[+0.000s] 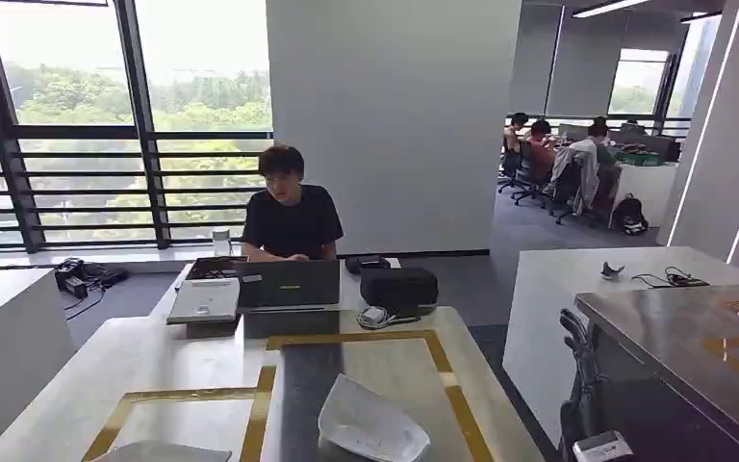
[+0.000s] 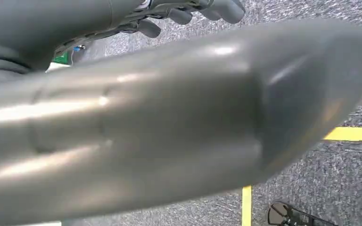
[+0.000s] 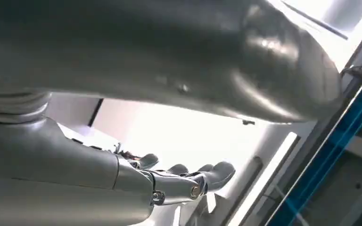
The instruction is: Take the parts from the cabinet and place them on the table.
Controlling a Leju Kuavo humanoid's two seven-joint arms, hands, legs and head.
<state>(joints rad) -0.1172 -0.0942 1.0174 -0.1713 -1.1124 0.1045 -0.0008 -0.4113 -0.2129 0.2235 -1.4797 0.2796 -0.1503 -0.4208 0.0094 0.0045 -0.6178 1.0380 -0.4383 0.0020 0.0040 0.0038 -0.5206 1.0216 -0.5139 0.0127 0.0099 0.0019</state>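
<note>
You have two pale curved shell parts (image 1: 372,422) on the white gold-lined tabletop (image 1: 486,409); right hand (image 3: 188,181) looks empty with fingers apart, left hand (image 2: 188,12) likewise, though only partly seen.

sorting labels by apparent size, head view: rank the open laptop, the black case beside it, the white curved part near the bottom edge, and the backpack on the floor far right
1. white curved part, nearest the camera, which inflates it
2. laptop
3. black case
4. backpack, far off, so its true size is unsure

Part and laptop look close in size.

table (image 1: 135,356) | white curved part (image 1: 372,422) nearest camera | laptop (image 1: 289,285), black case (image 1: 398,287) beyond the part
</note>
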